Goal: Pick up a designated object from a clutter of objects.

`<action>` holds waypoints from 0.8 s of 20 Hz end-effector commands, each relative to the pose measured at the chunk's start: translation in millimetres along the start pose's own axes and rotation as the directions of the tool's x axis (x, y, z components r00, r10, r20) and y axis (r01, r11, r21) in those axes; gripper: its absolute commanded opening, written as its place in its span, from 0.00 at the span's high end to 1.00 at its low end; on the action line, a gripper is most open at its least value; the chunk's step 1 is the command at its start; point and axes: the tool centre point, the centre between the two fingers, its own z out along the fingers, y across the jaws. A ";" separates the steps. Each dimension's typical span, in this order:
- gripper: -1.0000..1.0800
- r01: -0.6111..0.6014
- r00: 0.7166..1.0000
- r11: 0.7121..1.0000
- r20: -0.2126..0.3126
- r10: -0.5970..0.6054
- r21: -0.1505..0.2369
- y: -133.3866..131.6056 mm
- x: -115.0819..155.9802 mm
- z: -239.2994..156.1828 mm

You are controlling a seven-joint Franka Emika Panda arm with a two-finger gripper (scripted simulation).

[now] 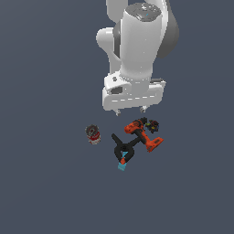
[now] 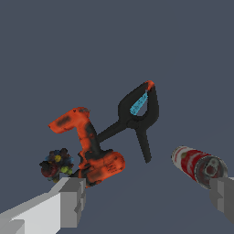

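Nothing is picked up yet: the end effector (image 1: 130, 110) hangs wide open and empty above the bench (image 1: 45, 192). The small dark speckled item (image 1: 152, 124) lies right of the frame's centre, touching the drill (image 1: 142, 135); descent, grasp and lift remain

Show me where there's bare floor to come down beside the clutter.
Bare floor lies between the red-grey can and black clamp, and all around the group's outside. Crowded: orange drill, clamp and dark speckled item bunch together under the open gripper.

Tiny dark speckled lump (image 2: 56, 164) against orange-black drill (image 2: 89, 146).
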 end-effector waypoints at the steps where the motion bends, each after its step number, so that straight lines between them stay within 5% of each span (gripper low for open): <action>1: 0.04 0.089 0.996 0.996 0.007 -0.089 -0.006 -19.6 -2.2 23.1; 6: 0.04 0.308 0.951 0.951 0.021 -0.307 -0.009 -68.5 -14.9 77.0; 16: 0.04 0.624 0.781 0.781 0.028 -0.624 0.017 -146.7 -57.0 154.0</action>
